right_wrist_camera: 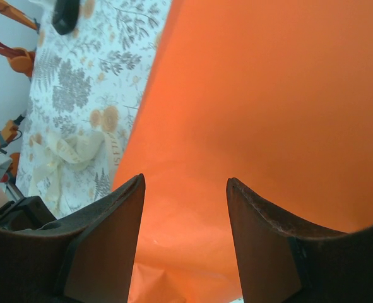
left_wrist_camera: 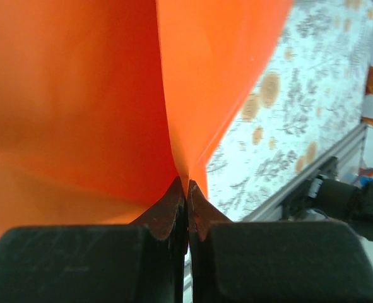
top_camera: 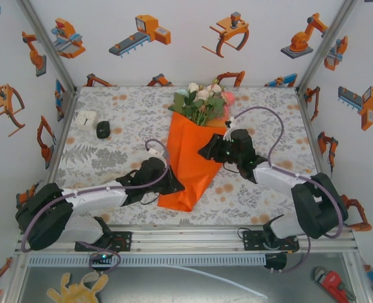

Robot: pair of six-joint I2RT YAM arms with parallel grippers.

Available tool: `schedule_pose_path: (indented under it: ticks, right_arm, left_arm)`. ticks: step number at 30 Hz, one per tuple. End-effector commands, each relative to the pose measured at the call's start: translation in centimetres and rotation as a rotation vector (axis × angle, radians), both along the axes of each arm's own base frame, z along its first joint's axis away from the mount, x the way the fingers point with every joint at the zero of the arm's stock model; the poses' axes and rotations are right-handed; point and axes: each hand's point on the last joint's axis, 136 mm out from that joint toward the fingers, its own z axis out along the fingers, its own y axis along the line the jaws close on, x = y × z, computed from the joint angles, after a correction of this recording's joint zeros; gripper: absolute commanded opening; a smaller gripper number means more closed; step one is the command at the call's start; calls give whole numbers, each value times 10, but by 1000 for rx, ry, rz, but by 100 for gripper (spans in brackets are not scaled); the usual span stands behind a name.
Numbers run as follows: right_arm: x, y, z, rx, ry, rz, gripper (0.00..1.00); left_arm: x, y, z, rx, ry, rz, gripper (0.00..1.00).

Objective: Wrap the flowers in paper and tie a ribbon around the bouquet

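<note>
L arm [top_camera: 98, 201] low, L fingers [left_wrist_camera: 165, 213] pinch paper [top_camera: 189, 165]; R fingers [right_wrist_camera: 107, 243] spread facing it.

The top external camera looks down from high on the near side of the paper [top_camera: 189, 167], far enough off to take in its whole cone and the tablecloth [top_camera: 110, 154] around it. The left wrist camera sits hard against the paper's lower left edge, looking rightward past the left gripper [left_wrist_camera: 187, 184]. The right wrist camera, nearly as close, looks leftward over the paper's right side past the right gripper [right_wrist_camera: 185, 183]; all three views share that orange sheet.
</note>
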Motion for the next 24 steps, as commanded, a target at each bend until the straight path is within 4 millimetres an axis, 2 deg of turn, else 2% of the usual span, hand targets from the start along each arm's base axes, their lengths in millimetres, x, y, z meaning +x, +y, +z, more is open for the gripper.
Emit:
schedule_pose_path:
  ticks: [1, 8, 17, 20, 24]
  right_arm:
    - [6, 7, 3, 29, -11, 13, 53]
    - [9, 13, -9, 30, 18, 31, 52]
    - [9, 17, -7, 53, 19, 39, 52]
    - [9, 18, -4, 62, 16, 39, 52]
    - [-1, 40, 3, 105, 22, 116, 52]
  left_arm:
    - [-3, 24, -24, 80, 39, 72, 10]
    - [-5, 44, -31, 68, 34, 158, 10]
    - [-2, 22, -7, 39, -38, 45, 17]
    - [0, 25, -14, 53, -14, 73, 16]
    - [-3, 37, -34, 86, 32, 121, 15]
